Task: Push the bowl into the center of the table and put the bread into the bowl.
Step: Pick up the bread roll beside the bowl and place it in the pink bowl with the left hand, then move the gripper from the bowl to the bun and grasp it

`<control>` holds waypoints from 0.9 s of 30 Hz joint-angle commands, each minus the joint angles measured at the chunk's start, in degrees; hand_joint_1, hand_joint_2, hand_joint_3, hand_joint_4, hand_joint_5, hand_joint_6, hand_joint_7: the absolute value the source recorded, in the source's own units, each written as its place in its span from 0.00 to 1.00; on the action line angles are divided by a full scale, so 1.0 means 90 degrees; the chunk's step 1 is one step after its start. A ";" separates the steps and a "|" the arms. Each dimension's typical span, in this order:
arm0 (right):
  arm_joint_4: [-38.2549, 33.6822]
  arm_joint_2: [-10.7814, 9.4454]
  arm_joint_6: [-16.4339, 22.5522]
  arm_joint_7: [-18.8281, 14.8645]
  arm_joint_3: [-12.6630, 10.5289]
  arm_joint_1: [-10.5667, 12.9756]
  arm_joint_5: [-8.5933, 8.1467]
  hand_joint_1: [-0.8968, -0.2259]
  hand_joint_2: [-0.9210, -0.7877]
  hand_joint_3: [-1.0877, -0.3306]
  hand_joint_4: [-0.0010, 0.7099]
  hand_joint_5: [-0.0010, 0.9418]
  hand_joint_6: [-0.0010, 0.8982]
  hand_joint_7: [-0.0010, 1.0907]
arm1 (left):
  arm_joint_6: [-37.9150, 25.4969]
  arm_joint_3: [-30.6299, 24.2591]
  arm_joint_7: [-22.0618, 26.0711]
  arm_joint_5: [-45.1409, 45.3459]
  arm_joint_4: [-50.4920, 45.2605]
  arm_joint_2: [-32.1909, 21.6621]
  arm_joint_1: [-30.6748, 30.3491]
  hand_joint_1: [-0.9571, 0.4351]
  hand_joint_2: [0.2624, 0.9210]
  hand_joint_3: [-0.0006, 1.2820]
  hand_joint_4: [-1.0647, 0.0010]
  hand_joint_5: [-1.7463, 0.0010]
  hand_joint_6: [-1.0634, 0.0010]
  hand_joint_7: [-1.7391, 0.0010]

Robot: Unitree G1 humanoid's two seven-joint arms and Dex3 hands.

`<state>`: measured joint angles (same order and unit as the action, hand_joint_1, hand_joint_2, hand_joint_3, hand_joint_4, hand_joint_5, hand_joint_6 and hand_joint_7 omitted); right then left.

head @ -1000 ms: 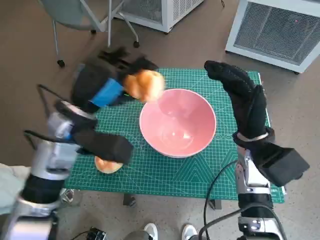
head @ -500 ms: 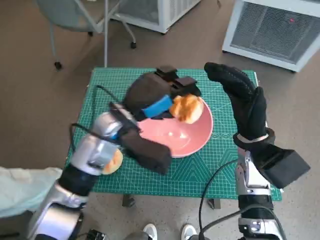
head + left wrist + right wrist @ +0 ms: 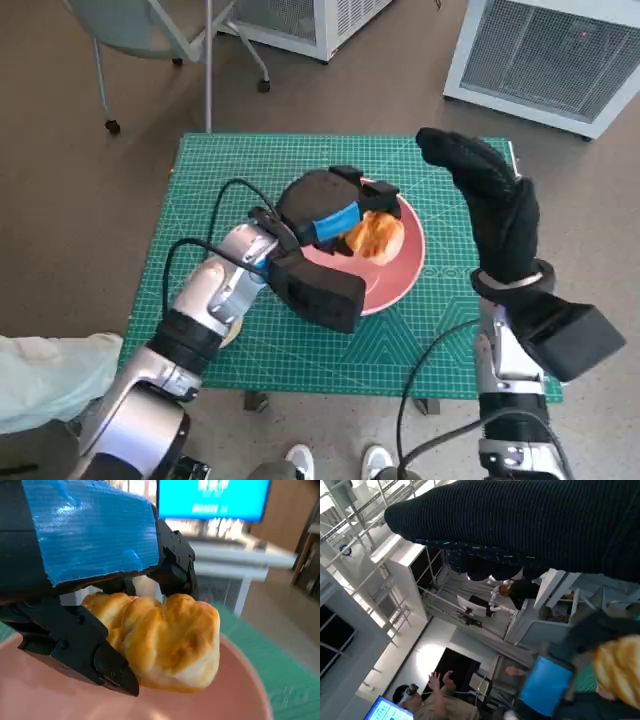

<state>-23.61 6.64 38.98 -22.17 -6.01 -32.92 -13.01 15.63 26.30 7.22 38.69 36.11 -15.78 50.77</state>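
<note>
A pink bowl (image 3: 395,275) stands near the middle of the green cutting mat (image 3: 230,170). My left hand (image 3: 322,206) reaches over the bowl and grips a golden bread roll (image 3: 375,236) just above the bowl's inside. In the left wrist view the black fingers (image 3: 95,647) clamp the roll (image 3: 170,640) over the pink bowl (image 3: 50,700). My right hand (image 3: 488,200) stands raised beside the bowl's right side, fingers straight, holding nothing. A second roll (image 3: 229,330) peeks out under my left forearm. The right wrist view shows the glove (image 3: 530,525) and the roll (image 3: 617,670).
White cabinet-like units (image 3: 545,50) stand on the floor beyond the table, and a chair base (image 3: 180,50) at the far left. A person (image 3: 437,702) with raised hands shows in the right wrist view. A pale cloth (image 3: 50,375) lies at the lower left.
My left hand has carried the roll from the mat's left side rightward over the bowl and lowered it toward the bowl's inside. The right hand has stayed raised beside the bowl.
</note>
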 commanded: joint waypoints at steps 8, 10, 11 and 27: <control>0.0043 0.0069 -0.0060 0.0145 -0.0033 0.0139 0.0157 0.21 0.00 0.41 0.20 0.00 0.00 0.48 | -0.0660 0.0089 0.0716 0.0139 -0.0399 -0.0137 0.0006 0.49 0.82 0.02 0.91 0.99 0.77 0.98; 0.0033 0.0067 -0.0062 0.0153 -0.0033 0.0132 0.0165 0.21 0.00 0.41 0.20 0.00 0.00 0.48 | -0.0748 0.0088 0.0713 0.0196 -0.0486 -0.0161 -0.0031 0.48 0.82 0.02 0.92 1.00 0.77 0.98; 0.0034 0.0063 -0.0064 0.0158 -0.0031 0.0131 0.0169 0.21 0.00 0.41 0.20 0.00 0.00 0.48 | -0.0778 0.0086 0.0692 0.0232 -0.0533 -0.0181 -0.0055 0.47 0.82 0.01 0.93 1.00 0.77 0.99; 0.0112 -0.0006 -0.0102 0.0142 0.0019 0.0168 0.0138 0.20 0.00 0.40 0.20 0.00 0.00 0.48 | -0.0746 -0.0912 0.1711 -0.0868 -0.3112 -0.1273 -0.1381 0.45 0.82 0.00 0.98 1.00 0.78 1.00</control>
<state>-22.53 6.60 38.94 -20.99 -6.01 -32.73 -11.52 7.33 21.49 19.84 34.70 14.35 -23.24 42.22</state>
